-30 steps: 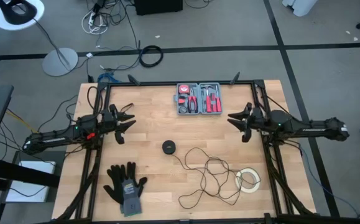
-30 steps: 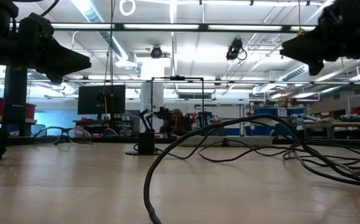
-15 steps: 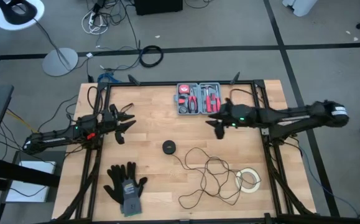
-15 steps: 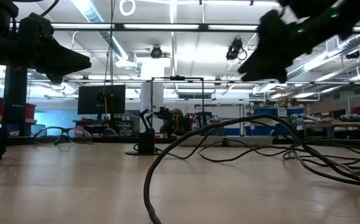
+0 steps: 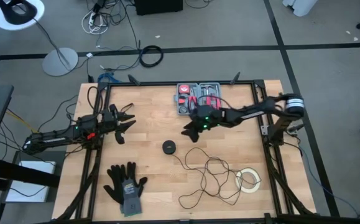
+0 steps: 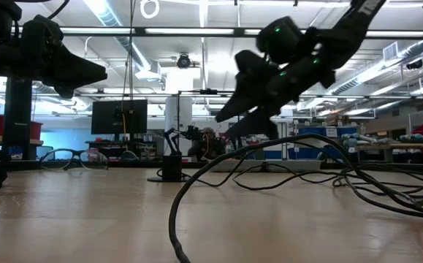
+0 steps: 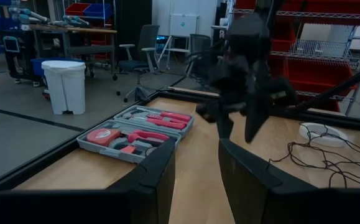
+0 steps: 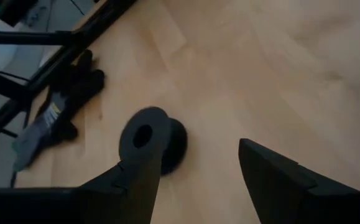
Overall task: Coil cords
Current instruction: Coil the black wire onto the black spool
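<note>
The cord (image 5: 209,176) is a thin black wire lying in loose loops on the table's right near part. It ends in a small round black disc (image 5: 169,147) that lies flat near the table's middle. The disc also shows in the right wrist view (image 8: 152,147), and the loops show in the low view (image 6: 269,166). My right gripper (image 5: 189,129) is open and empty, above the table just right of and beyond the disc (image 8: 198,180). My left gripper (image 5: 127,121) is open and empty at the table's left (image 7: 195,177).
A grey case of red-handled tools (image 5: 199,98) lies open at the table's far middle. A white tape roll (image 5: 248,180) lies at the near right, next to the cord's loops. Black gloves (image 5: 125,184) lie at the near left.
My right gripper has gone from the table's right edge toward its left, past the tool case, and has come lower, toward the disc. Its fingers have stayed open. The cord and the disc have not moved.
</note>
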Action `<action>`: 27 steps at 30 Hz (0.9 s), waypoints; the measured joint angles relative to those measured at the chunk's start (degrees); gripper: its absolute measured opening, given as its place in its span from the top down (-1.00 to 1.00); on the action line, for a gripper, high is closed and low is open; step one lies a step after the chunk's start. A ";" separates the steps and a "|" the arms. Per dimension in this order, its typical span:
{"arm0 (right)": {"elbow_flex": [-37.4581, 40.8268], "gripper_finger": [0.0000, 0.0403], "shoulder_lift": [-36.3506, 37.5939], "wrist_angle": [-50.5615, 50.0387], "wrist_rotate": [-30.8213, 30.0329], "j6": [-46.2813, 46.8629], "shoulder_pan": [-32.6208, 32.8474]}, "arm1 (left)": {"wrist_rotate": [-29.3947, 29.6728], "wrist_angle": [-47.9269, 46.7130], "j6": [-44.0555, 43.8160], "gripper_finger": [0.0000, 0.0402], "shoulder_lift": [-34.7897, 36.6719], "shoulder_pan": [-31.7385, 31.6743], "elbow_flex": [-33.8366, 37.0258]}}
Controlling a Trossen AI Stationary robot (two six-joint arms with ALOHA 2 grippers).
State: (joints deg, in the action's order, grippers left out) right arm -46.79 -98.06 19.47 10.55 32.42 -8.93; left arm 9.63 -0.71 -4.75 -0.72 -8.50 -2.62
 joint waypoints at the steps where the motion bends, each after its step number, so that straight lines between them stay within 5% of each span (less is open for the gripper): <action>1: -0.82 -0.08 -1.62 0.68 0.20 0.70 0.27 | 0.00 -0.01 0.01 0.36 0.01 0.00 0.01; 20: -13.06 -0.01 -19.05 4.72 1.30 6.25 6.70 | 0.00 0.06 0.01 0.36 0.00 0.00 -0.01; 24: -14.69 0.16 -20.83 5.02 1.89 6.25 6.78 | 0.00 0.02 0.00 0.36 -0.01 -0.01 -0.01; 27: -14.94 0.49 -20.85 4.56 1.63 4.30 6.78 | 0.00 0.00 0.00 0.36 -0.01 0.01 0.00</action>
State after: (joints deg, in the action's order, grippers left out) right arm -61.73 -118.91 24.04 12.19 36.72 -2.15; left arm 9.63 -0.71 -4.75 -0.73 -8.49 -2.62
